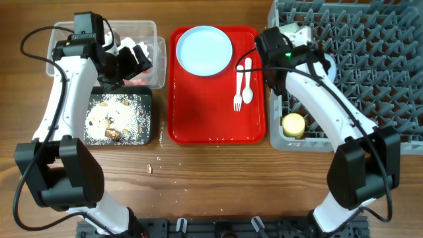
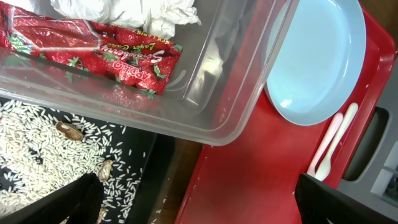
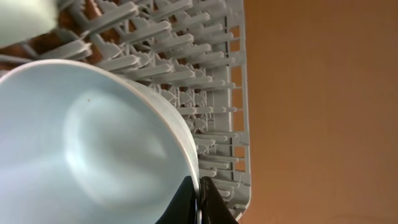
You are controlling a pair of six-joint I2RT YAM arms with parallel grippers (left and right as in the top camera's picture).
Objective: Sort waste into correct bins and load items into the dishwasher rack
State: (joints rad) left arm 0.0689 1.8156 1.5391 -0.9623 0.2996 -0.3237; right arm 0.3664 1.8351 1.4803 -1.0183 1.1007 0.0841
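My left gripper (image 2: 205, 208) hangs open above the near corner of the clear tub (image 2: 236, 118), with one finger over the black tray (image 2: 143, 180) and the other over the red tray. In the tub lie a red-printed wrapper (image 2: 93, 53) and crumpled white paper (image 2: 124, 12). Rice and brown scraps (image 1: 115, 118) cover the black tray. My right gripper (image 3: 199, 190) is shut on the rim of a pale blue bowl (image 3: 81, 143), held over the grey dishwasher rack (image 3: 217, 93). A yellow cup (image 1: 293, 124) stands in the rack. The pale blue plate (image 1: 204, 50), spoon (image 1: 247, 82) and fork (image 1: 238, 89) lie on the red tray.
The red serving tray (image 1: 211, 119) sits between the bins and the rack. A few crumbs (image 1: 150, 168) lie on the wooden table in front of the black tray. Another pale dish edge (image 3: 18, 15) shows at the top left of the right wrist view.
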